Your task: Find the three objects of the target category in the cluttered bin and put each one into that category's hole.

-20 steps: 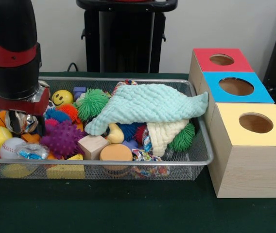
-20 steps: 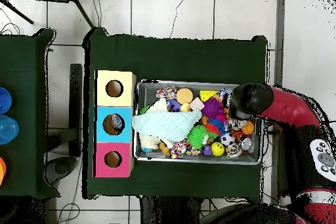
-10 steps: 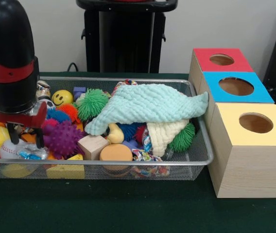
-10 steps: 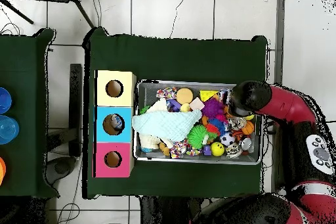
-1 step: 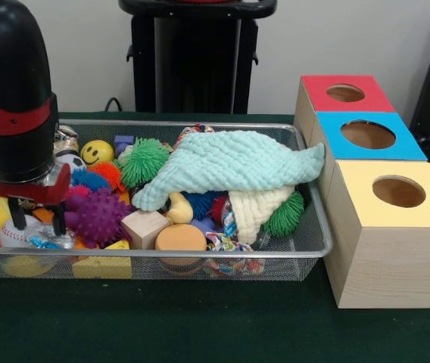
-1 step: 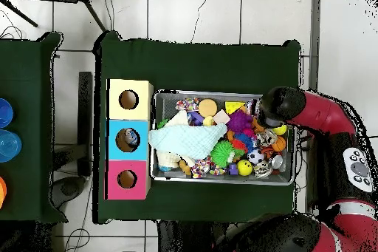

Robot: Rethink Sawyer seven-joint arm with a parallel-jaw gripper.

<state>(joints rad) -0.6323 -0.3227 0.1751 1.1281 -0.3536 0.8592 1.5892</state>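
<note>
Wire mesh forms your bin [image 5: 306, 242], heaped with toys: a purple spiky ball [image 5: 98, 215], a green tentacled ball [image 5: 144, 160], a yellow smiley ball [image 5: 96, 152], a baseball [image 5: 14, 231] and a wooden cube [image 5: 144, 227], with a mint cloth [image 5: 234, 168] draped over the middle. Beside the bin you see three wooden boxes with round holes, topped red [image 5: 345, 92], blue [image 5: 368, 134] and yellow [image 5: 397, 192]. At the bin's end opposite the boxes, your gripper [image 5: 37, 217] hangs with its fingers spread, empty, just over the baseball.
</note>
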